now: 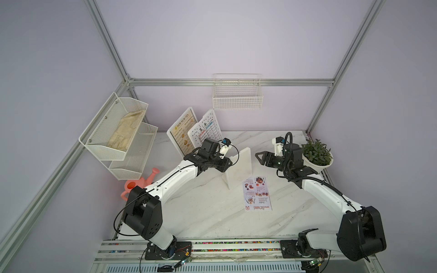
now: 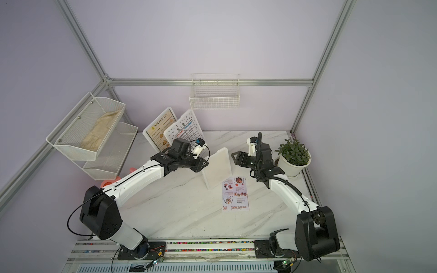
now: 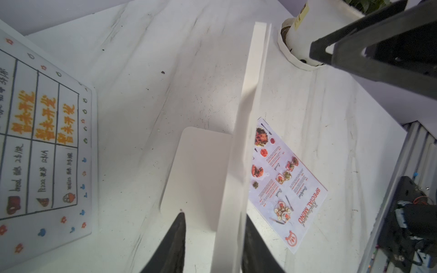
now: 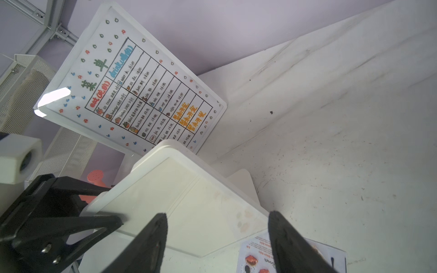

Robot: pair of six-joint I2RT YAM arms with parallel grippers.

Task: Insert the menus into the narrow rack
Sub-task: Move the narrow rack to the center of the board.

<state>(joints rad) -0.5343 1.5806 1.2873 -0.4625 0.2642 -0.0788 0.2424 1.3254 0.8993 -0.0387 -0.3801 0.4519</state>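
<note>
The narrow rack [image 1: 237, 167] is a white upright stand at mid-table, empty. My left gripper [image 1: 228, 165] straddles its near edge; in the left wrist view one finger [image 3: 179, 236] stands clear of the rack [image 3: 250, 106], so the jaws are open. My right gripper [image 1: 260, 157] hovers open to the right of the rack [image 4: 189, 201], holding nothing. Of the menus, the "DIM SUM INN" sheet [image 1: 183, 132] and the grid-table sheet [image 1: 205, 131] lean against the back wall. The "SPECIAL MENU" leaflet [image 1: 257, 193] lies flat just right of the rack's foot.
A potted plant [image 1: 316, 156] stands behind my right arm at the table's right edge. A coral watering can [image 1: 139, 184] sits at the left edge under a two-tier mesh shelf [image 1: 118, 134]. A wire basket [image 1: 237, 94] hangs on the back wall.
</note>
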